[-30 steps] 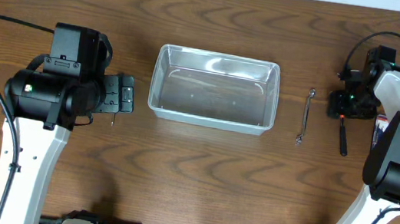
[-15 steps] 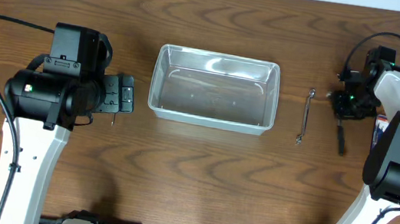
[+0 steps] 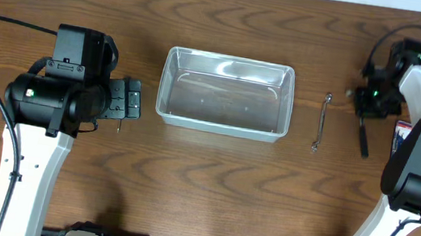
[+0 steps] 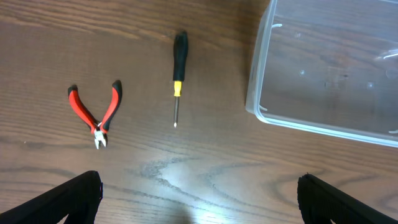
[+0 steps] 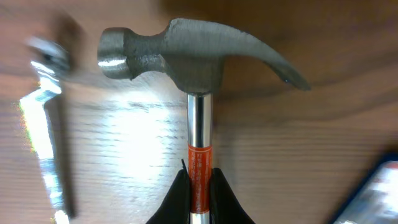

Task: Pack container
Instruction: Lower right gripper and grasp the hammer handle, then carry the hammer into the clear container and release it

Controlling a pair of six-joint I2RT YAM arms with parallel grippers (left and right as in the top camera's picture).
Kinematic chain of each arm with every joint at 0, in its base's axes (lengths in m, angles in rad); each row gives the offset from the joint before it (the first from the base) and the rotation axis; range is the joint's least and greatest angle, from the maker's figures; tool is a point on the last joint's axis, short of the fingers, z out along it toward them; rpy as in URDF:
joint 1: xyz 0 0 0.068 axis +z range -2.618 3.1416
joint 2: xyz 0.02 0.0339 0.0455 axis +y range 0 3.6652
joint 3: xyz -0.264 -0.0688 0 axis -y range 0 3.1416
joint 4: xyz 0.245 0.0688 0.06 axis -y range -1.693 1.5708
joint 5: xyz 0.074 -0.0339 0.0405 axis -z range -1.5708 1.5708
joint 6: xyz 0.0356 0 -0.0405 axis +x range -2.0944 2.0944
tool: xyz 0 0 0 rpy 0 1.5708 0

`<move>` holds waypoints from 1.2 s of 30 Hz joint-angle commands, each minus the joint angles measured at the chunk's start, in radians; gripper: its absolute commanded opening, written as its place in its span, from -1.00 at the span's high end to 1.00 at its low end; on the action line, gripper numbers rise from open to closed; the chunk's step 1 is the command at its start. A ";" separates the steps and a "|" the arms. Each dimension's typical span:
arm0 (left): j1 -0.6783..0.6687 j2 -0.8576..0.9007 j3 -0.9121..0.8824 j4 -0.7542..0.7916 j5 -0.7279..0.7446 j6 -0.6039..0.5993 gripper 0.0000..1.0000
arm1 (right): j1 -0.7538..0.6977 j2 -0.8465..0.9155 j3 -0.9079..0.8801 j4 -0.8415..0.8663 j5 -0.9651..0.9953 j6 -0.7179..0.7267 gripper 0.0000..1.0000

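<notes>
The container (image 3: 228, 58), a clear rectangular bin with a rim, stands empty at the table's middle; its corner (image 4: 256, 93) shows at the upper right of the left wrist view. My right gripper (image 5: 199, 177) is shut on the orange-labelled shaft of a steel claw hammer (image 5: 199, 59). From overhead, that gripper (image 3: 370, 106) sits at the far right, and the hammer's black handle (image 3: 363, 140) pokes out toward the front. My left gripper (image 4: 199, 205) stands wide open over bare wood, left of the container, holding nothing.
A silver wrench (image 3: 321, 122) lies between the container and the hammer, also blurred at the left of the right wrist view (image 5: 46, 143). Red-handled pliers (image 4: 94, 112) and a black-and-yellow screwdriver (image 4: 178, 68) lie under the left arm. A red-blue packet (image 3: 399, 135) sits at the right edge.
My right gripper has closed on the hammer's shaft and shifted slightly toward the far side with it. The left arm has not moved.
</notes>
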 commanded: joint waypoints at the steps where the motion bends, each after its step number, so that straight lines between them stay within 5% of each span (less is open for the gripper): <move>1: 0.006 -0.003 0.019 -0.003 -0.011 -0.009 -0.97 | 0.065 -0.144 0.145 -0.023 -0.020 0.016 0.97; 9: 0.006 -0.003 0.019 -0.003 -0.011 -0.009 -0.97 | 0.359 -0.315 0.237 -0.043 -0.080 -0.301 0.98; 20: 0.006 -0.003 0.019 -0.003 -0.012 -0.009 -0.97 | 0.688 -0.153 0.215 -0.089 -0.117 -0.674 0.98; 30: 0.006 -0.004 0.019 -0.011 -0.012 -0.009 -0.97 | 0.716 0.098 0.215 -0.074 -0.182 -0.678 0.89; 36: 0.006 -0.004 0.019 -0.024 -0.012 -0.009 -0.97 | 0.715 0.139 0.215 -0.076 -0.184 -0.677 0.42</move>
